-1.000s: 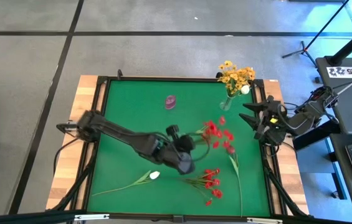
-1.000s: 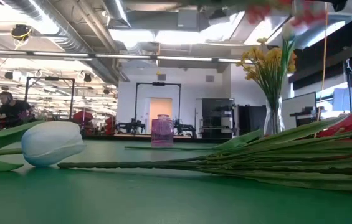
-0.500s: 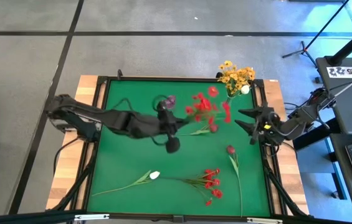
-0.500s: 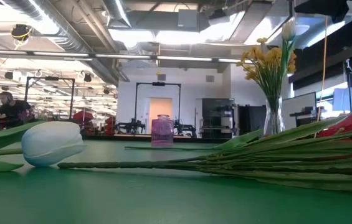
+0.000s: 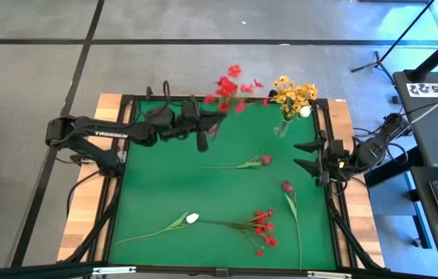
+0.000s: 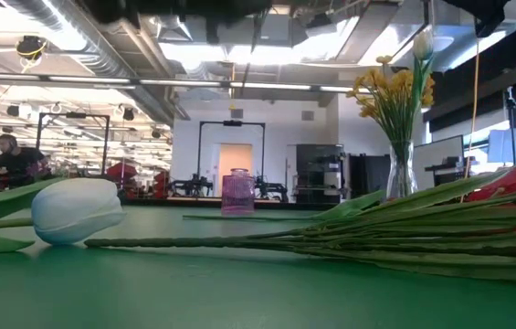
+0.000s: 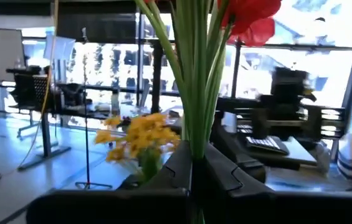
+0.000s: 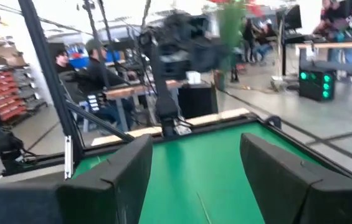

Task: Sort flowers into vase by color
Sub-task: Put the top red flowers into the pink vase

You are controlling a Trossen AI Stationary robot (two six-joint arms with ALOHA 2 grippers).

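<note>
Red spray (image 5: 229, 84), held upright, blossoms at upper centre of the high view, just past the far table edge. Left gripper (image 5: 201, 126) clamped on its stems; the left wrist view shows green stems (image 7: 194, 74) rising between the closed fingers, red blossom (image 7: 249, 15) at top of frame.

Pink vase (image 5: 212, 128) sits right beside that gripper, upper centre of the green mat (image 5: 164, 186). Low view shows it small, centre frame (image 6: 237, 194).

Clear vase with the yellow flowers (image 5: 294, 94) stands at the upper right of the mat; a white tulip head (image 5: 305, 111) is in with them.

Loose on the mat: a dark tulip (image 5: 265, 160) right of centre, another (image 5: 287, 187) below it, a red spray (image 5: 262, 227) lower centre, a white tulip (image 5: 192, 218) lower left.

Right gripper (image 5: 312, 154) waits at the right edge of the mat, fingers spread wide.

Step in hand, by my reading: seating the red spray in the pink vase. To do it well: centre the stem tips over the mouth, keep the stems vertical, lower slowly, release only once the stems are well in. The vase looks small and light, so a sideways nudge could tip it.

Hard to make out: stem tips and vase mouth are hidden under the gripper in the high view, so I cannot tell whether the stems are already inside. The low view cuts the arm off at the top edge.
</note>
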